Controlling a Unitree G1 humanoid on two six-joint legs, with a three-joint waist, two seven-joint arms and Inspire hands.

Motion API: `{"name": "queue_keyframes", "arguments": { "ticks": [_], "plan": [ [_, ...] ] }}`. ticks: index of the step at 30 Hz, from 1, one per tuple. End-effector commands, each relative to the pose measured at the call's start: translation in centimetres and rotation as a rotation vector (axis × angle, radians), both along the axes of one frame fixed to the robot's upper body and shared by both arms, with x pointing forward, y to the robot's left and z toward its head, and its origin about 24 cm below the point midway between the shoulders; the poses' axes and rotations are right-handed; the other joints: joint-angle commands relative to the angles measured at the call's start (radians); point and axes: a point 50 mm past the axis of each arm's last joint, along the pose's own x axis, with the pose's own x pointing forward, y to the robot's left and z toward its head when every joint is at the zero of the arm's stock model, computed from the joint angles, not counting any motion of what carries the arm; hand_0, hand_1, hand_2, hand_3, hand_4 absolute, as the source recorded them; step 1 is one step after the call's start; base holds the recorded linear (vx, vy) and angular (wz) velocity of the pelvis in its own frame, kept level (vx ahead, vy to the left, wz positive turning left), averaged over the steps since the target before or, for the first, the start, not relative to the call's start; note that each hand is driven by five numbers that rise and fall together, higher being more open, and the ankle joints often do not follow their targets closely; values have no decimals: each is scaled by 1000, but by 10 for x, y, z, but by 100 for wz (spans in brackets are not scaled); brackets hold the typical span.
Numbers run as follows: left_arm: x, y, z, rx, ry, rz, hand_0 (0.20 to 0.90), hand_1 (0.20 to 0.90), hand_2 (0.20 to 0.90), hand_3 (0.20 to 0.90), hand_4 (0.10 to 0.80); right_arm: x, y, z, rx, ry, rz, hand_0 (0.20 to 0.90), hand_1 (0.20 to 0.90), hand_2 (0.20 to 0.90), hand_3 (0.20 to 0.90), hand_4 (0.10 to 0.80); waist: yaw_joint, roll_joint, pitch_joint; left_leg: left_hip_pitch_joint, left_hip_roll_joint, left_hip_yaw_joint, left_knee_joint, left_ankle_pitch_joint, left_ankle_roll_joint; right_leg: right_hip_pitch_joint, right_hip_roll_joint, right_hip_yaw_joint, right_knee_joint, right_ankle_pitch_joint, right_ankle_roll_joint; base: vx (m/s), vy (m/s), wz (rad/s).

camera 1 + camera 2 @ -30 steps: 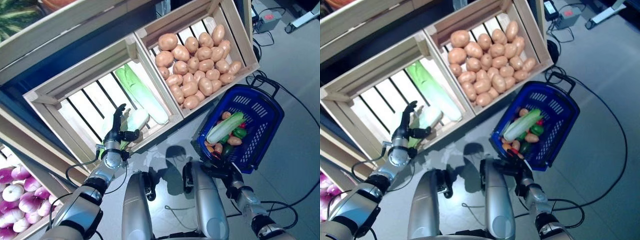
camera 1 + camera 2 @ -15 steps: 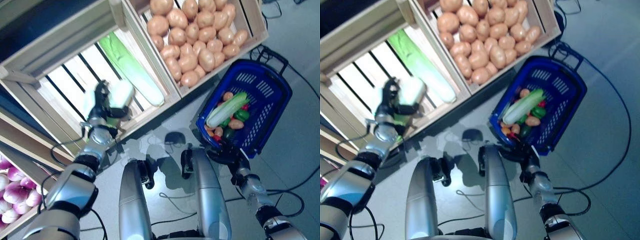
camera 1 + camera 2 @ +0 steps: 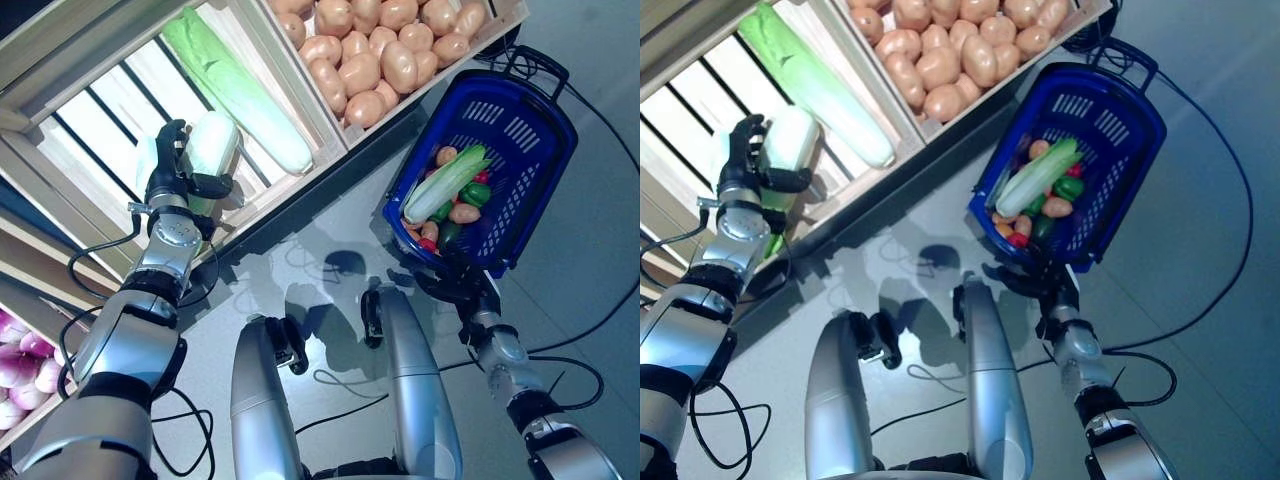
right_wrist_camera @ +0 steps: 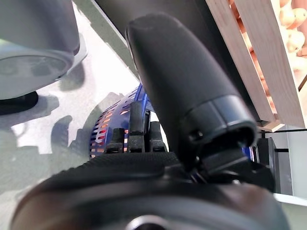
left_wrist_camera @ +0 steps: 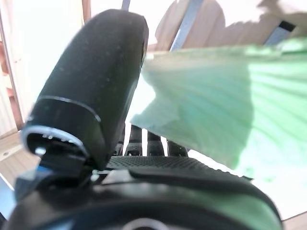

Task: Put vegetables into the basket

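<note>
Your left robot hand [image 3: 172, 176] is starting to close on a pale green cabbage [image 3: 208, 152], fingers and thumb still open round it, just above the slatted wooden crate [image 3: 90, 125] where a second long cabbage [image 3: 238, 88] is lying. Your right robot hand [image 3: 452, 290] is clutching the near rim of the blue basket [image 3: 520, 130], which is sitting on the floor [image 3: 320, 230] beside the crate of potatoes [image 3: 380, 50]. The basket is already holding another cabbage [image 3: 444, 183] and smaller vegetables.

Blue basket [image 3: 520, 120], seemingly pale-green cabbage [image 3: 210, 150], tan potatoes [image 3: 385, 55].
</note>
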Motion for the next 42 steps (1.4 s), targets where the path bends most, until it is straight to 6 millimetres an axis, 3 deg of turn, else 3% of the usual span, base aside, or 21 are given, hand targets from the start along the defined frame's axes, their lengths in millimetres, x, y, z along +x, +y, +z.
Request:
{"name": "queue_keyframes", "arguments": {
  "ticks": [1, 13, 20, 22, 27, 31, 37, 41, 42],
  "plan": [
    [-19, 24, -41, 5, 191, 87, 300, 300, 300, 300, 400, -2, -11, 15, 8, -108, -62, 900, 900, 900, 900, 800, -13, -24, -18, 83, 6, -2, -41, 70, -11, 144, -22, -6, -228, 185, 24, 0, 0, 0],
    [-31, 27, -64, -85, 227, 52, 300, 300, 300, 300, 400, -9, -18, 8, 45, -89, -82, 900, 900, 900, 900, 800, -5, -10, -107, 327, -4, 38, -267, 151, -31, 354, -40, -19, -383, 191, 21, 47, 19, -5],
    [-53, 31, -96, -167, 244, 32, 300, 300, 300, 300, 400, -33, -15, -18, 134, -12, -71, 900, 900, 900, 900, 800, 21, 0, -213, 521, -30, 46, -458, 184, -21, 547, -46, -22, -529, 202, 30, 139, -7, 3],
    [-58, 29, -104, -198, 244, 26, 300, 300, 300, 300, 400, -40, -10, -24, 155, 5, -66, 900, 900, 900, 900, 800, 26, -1, -246, 564, -45, 54, -533, 224, -11, 596, -45, -23, -600, 238, 26, 144, -28, 2],
    [-73, 14, -122, -196, 217, -66, 300, 300, 300, 300, 400, -62, 5, -39, 155, 58, -18, 900, 900, 900, 900, 800, 44, 8, -347, 762, -101, 59, -800, 293, -25, 813, -39, -53, -868, 300, 43, 223, -25, 7],
    [-74, 4, -113, -220, 139, -149, 300, 300, 300, 300, 400, -68, 7, -39, 136, 77, -30, 900, 900, 900, 900, 800, 58, 20, -397, 874, -130, 50, -994, 360, -36, 948, -22, -66, -1071, 363, 60, 136, -17, 11],
    [-83, -18, -115, -392, 28, -245, 300, 300, 300, 300, 400, -68, 13, -28, 44, 33, -66, 900, 900, 900, 900, 800, 74, 41, -433, 974, -152, 29, -1202, 427, -36, 1046, -6, -66, -1249, 449, 88, 49, -1, 7],
    [-89, -33, -116, -610, -49, -315, 300, 300, 300, 300, 400, -65, 27, -23, 51, 40, 26, 900, 900, 900, 900, 800, 90, 48, -449, 1013, -162, 11, -1294, 454, -31, 1072, 4, -73, -1304, 473, 95, 13, -9, 4],
    [-90, -41, -113, -677, -79, -357, 300, 300, 300, 300, 400, -64, 37, -23, 90, 64, 120, 900, 900, 900, 900, 800, 96, 43, -455, 1019, -163, 5, -1303, 455, -28, 1072, 7, -73, -1304, 471, 95, 7, -67, 6]
  ]
}}
